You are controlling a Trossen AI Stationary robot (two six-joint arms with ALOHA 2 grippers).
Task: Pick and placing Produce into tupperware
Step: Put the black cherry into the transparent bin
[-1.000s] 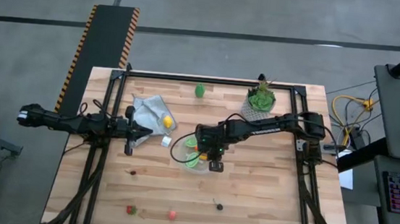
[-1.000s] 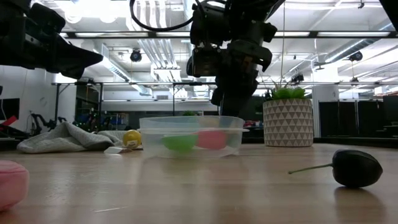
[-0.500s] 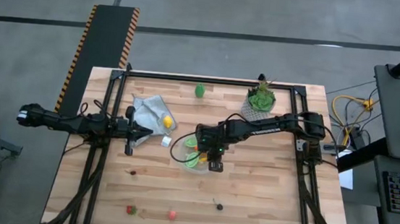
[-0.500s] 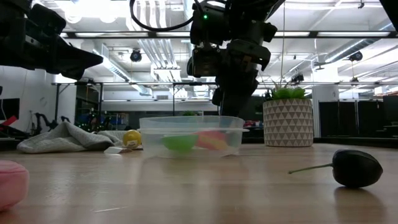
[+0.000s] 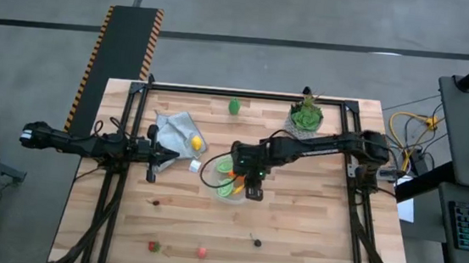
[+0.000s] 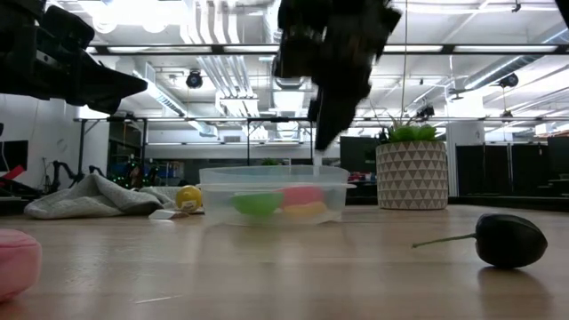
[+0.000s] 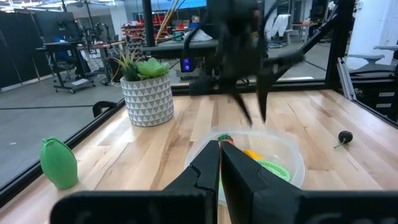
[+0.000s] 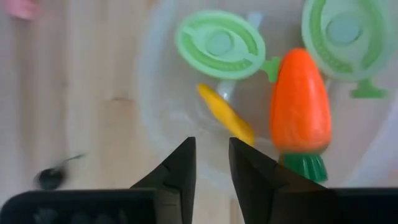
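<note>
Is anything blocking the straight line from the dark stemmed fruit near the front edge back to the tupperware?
Nothing visible does. Bare wood lies between the dark stemmed fruit and the tupperware; the right gripper hangs above the tupperware's rim, off the table.

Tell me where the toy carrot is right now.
The toy carrot lies inside the tupperware near the table's middle in the high view, beside a yellow piece and two green slices, directly under the right gripper.
</note>
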